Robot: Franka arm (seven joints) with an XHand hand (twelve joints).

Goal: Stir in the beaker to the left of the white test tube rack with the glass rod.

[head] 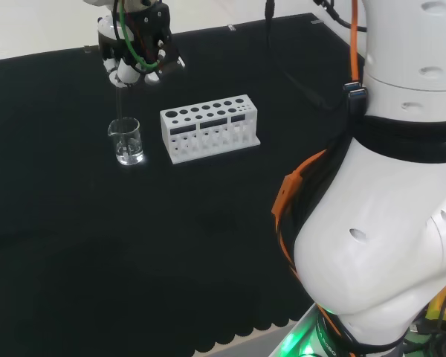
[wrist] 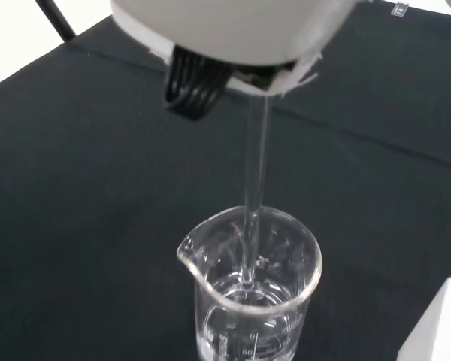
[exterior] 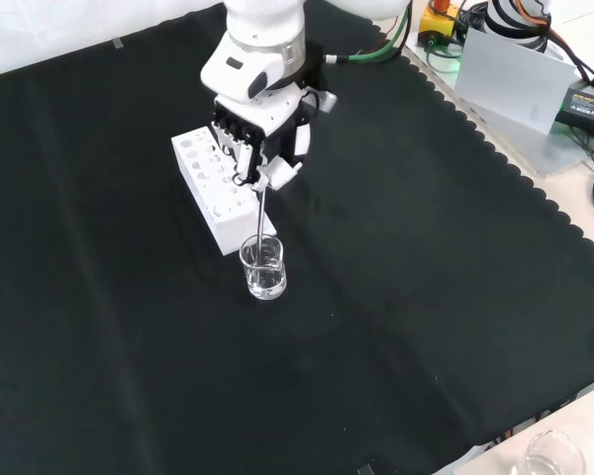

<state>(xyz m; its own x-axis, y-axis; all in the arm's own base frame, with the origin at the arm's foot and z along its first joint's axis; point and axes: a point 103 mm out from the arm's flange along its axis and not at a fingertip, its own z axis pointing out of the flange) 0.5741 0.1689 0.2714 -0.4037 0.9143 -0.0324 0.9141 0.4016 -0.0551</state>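
Hand (exterior: 262, 134) curled round one glass rod (wrist: 255, 188), held upright with its lower end dipped into the clear liquid of one beaker (head: 125, 141). Beaker standing mid-surface (exterior: 426, 297), just beside the end of one white test tube rack (head: 209, 128). No readable writing.

Even, bright overhead light, faint glints on the beaker (wrist: 249, 293), blurred white hand (wrist: 233, 30) up close

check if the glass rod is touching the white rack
Apart. In the wrist view the glass rod goes down into the beaker, while the white rack stands off to the side with black cloth between them.
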